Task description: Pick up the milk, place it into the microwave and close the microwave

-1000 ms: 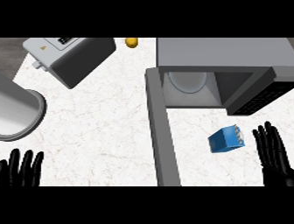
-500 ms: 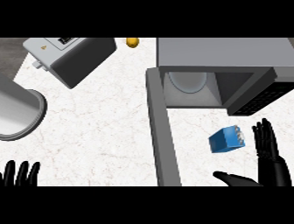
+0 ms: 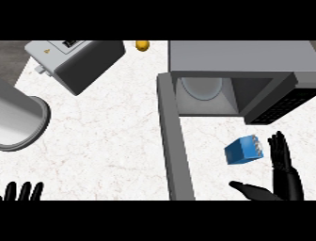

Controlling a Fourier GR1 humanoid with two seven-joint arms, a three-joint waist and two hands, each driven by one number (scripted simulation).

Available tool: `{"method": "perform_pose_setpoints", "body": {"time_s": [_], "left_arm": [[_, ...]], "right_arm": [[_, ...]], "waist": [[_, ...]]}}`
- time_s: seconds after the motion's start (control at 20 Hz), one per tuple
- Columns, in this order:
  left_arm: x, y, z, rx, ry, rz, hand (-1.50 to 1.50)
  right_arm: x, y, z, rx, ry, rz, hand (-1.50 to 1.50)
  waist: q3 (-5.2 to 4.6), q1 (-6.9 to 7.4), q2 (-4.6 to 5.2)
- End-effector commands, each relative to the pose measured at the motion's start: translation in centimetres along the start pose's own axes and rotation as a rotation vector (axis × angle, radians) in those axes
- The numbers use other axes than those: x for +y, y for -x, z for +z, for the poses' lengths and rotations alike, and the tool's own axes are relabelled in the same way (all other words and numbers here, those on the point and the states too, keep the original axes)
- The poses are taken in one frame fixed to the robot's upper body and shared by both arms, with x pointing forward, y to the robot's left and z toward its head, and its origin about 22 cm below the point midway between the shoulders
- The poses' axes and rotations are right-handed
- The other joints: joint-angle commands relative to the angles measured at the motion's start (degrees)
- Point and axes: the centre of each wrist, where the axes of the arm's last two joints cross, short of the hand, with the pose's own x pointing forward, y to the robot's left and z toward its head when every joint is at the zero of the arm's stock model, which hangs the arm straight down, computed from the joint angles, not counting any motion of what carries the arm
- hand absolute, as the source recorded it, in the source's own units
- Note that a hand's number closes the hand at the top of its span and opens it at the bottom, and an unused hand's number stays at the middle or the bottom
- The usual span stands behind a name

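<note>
Right hand [image 3: 283, 170] at lower right of frame, fingers straight and pointing up, thumb spread out to the left, holding nothing. Just beside the milk [image 3: 243, 150], fingertips level with its right side, no contact visible.

Milk: a small blue carton, tilted, in the lower right of frame, on the counter [image 3: 112, 141] below the microwave's mouth. Probably light and fairly stiff, with flat card faces that could dent under a squeeze and slide on smooth fingers. Best taken across two opposite flat sides, thumb on the left face and fingers on the right, near the middle of its height so as not to tip it. Not yet grasped; task at its very start by the look of things.

Microwave [image 3: 244, 75] at upper right, open, pale round turntable visible inside, its door [image 3: 172, 141] swung out as a long grey bar running down the centre of frame, left of the carton.

Left hand [image 3: 23, 191] at lower left edge, only fingertips showing, straight and pointing up, resting.

Further out: a toaster [image 3: 77, 63] at upper left, a large grey cylinder [image 3: 8, 115] at the left edge, a small yellow object [image 3: 142, 45] at top centre.
</note>
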Motion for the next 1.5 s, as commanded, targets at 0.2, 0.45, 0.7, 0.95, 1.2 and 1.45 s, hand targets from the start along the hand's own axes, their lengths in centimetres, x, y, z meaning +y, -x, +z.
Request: {"method": "perform_pose_setpoints", "body": {"time_s": [0.2,0.45,0.7,0.95,1.2,1.45], "left_arm": [[0.5,0.2,0.2,0.001,-0.006,0.005,-1.5],[0.2,-0.5,1.5,0.004,-0.021,0.011,-1.5],[0.5,0.6,2.2,0.016,0.008,0.002,-1.5],[1.7,-0.9,2.8,0.015,-0.005,0.002,-1.5],[-0.6,-0.4,2.9,-0.012,0.006,-0.01,-1.5],[0.5,0.5,2.5,0.016,0.0,0.014,-1.5]], "right_arm": [[-0.9,3.2,-0.3,-0.006,-0.001,0.011,-1.5],[-1.2,4.8,0.5,-0.019,-0.013,0.012,-1.5],[1.6,4.3,-2.0,-0.064,-0.047,-0.003,-1.5],[1.7,5.2,-2.4,-0.056,-0.061,-0.022,-1.5],[3.0,5.5,-2.4,-0.029,-0.043,-0.064,-1.5],[2.4,5.9,-3.4,-0.048,0.023,0.006,-1.5]], "waist": [[-0.01,-0.08,0.0],[0.0,0.07,0.0],[-0.02,0.07,-0.02],[-0.01,0.2,-0.04],[-0.01,0.15,-0.04],[0.0,0.12,0.03]]}}
